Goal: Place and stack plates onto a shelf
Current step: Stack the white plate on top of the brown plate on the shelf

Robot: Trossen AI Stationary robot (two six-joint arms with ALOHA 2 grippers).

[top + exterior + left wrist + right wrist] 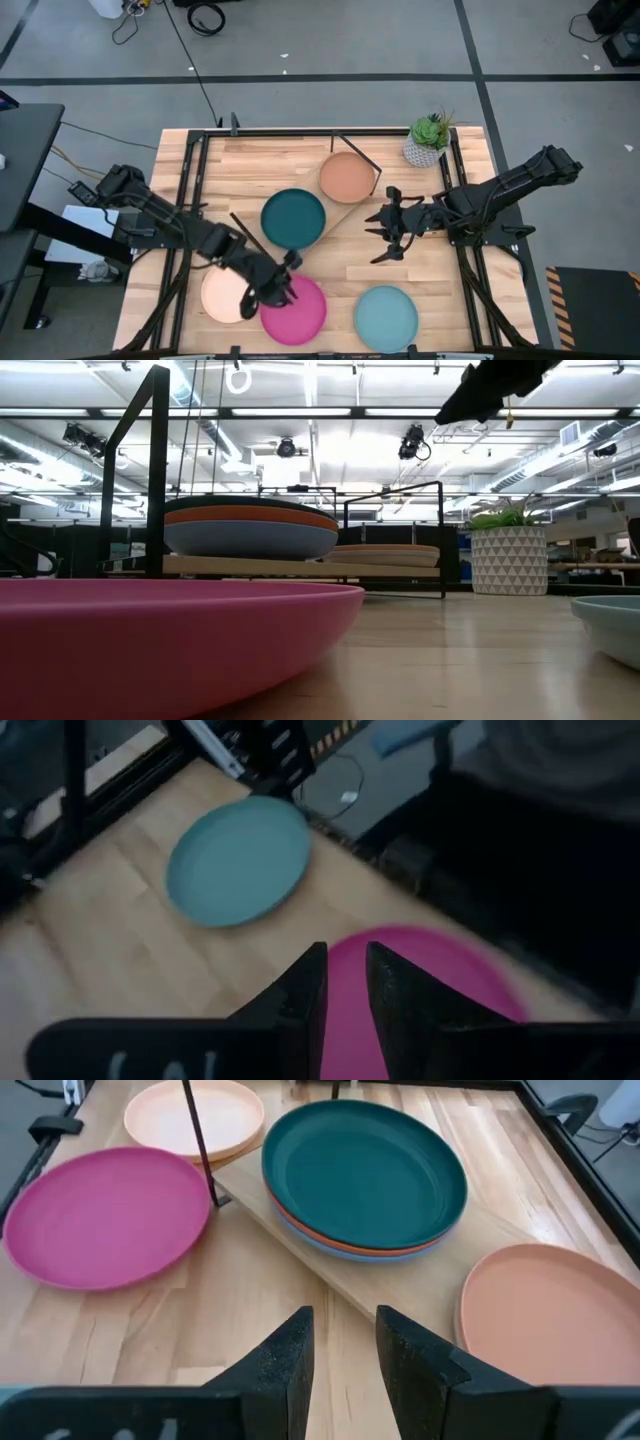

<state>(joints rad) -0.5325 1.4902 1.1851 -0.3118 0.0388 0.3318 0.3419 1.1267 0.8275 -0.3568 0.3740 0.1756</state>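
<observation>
The shelf (pixel 338 208) lies slantwise on the table. It carries a stack with the dark teal plate (pixel 293 218) on top, orange and blue plates under it (pixel 350 1245), and beside it the tan-brown plate (pixel 347 177). The magenta plate (pixel 300 312), the cream plate (pixel 222 295) and the light blue plate (pixel 385 318) lie flat on the table near its near edge. My left gripper (pixel 283 285) hovers over the magenta plate's (pixel 430 980) far-left rim, open by a narrow gap (pixel 345 955). My right gripper (pixel 385 240) is open above bare table right of the shelf (pixel 345 1315).
A small potted plant (pixel 428 140) stands at the table's far right corner. Black frame rails run along the table's left and right sides (pixel 462 270). The shelf's black end frames (pixel 155 460) stand upright. Bare wood shows between the magenta and light blue plates.
</observation>
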